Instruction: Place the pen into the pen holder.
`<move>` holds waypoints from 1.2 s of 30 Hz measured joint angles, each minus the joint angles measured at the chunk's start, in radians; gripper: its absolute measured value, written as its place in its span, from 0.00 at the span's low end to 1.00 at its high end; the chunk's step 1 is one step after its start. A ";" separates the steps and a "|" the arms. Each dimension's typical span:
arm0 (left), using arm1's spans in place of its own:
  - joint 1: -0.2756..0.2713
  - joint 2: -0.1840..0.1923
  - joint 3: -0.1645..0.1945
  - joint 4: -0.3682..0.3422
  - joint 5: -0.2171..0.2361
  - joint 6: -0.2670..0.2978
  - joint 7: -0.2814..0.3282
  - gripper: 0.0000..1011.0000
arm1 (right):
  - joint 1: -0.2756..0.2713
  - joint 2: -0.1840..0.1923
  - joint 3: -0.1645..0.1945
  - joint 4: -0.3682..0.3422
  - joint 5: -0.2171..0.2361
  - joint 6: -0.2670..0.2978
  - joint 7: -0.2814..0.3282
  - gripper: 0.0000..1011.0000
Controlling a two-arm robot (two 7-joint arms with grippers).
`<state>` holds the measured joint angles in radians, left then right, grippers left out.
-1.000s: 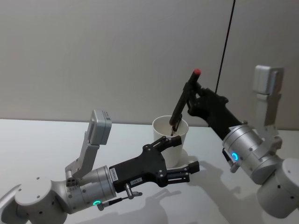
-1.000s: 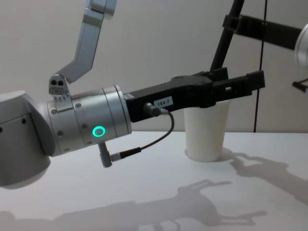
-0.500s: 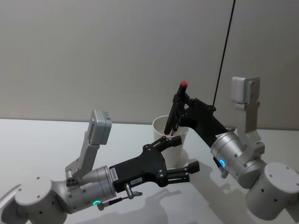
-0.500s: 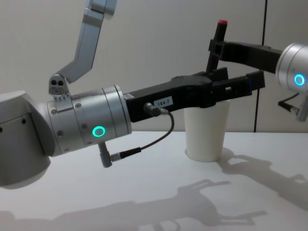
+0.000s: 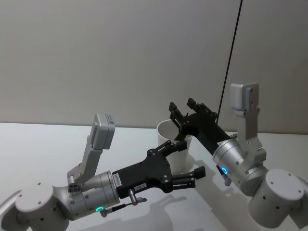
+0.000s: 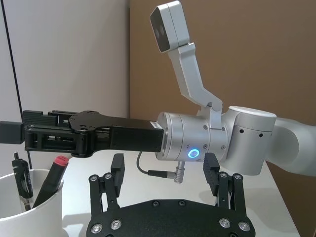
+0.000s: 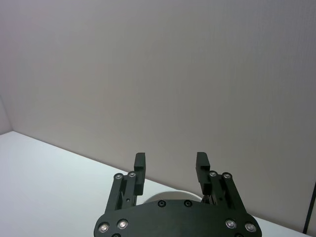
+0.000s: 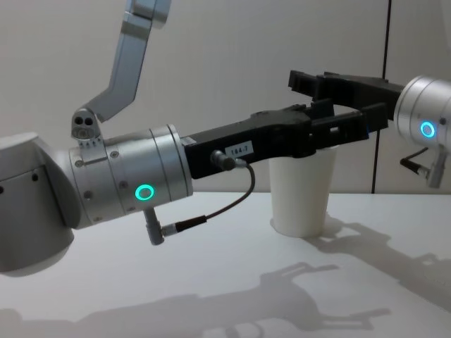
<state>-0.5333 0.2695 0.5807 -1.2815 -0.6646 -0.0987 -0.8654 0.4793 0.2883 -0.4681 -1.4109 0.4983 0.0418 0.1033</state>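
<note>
The table (image 5: pixel 43 139) was white and smooth, with soft shadows cast across its surface. Behind it stood a plain grey-beige wall (image 5: pixel 96 53). A thin black cable (image 5: pixel 230 53) hung down the wall. A brown panel (image 6: pixel 237 54) adjoined a pale wall section.

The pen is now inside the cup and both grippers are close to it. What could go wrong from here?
The right gripper is open just above the cup; pulling back low could clip the rim and tip it. The left gripper is open beside the cup wall and could push it over. The pen leans on the rim, so a knock may spill it.
</note>
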 joint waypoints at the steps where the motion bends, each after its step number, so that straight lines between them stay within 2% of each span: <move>1: 0.000 0.000 0.000 0.000 0.000 0.000 0.000 0.99 | 0.000 0.000 0.000 0.001 -0.001 0.000 0.000 0.60; 7: 0.000 0.000 0.000 0.000 0.000 0.000 0.000 0.99 | 0.002 -0.002 -0.002 0.006 -0.006 -0.001 0.000 0.79; 15: 0.000 0.000 0.000 0.000 0.000 0.000 0.000 0.99 | 0.002 -0.003 -0.001 0.007 -0.007 -0.001 -0.001 0.99; 24: 0.000 0.000 0.000 0.000 0.000 0.000 0.000 0.99 | -0.024 0.005 0.030 -0.043 0.006 0.001 -0.009 0.99; 36: 0.000 0.001 0.000 0.000 0.000 0.000 0.000 0.99 | -0.094 0.040 0.096 -0.151 0.030 0.023 -0.043 0.99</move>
<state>-0.5334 0.2704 0.5807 -1.2816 -0.6647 -0.0987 -0.8654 0.3857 0.3283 -0.3724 -1.5621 0.5280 0.0644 0.0603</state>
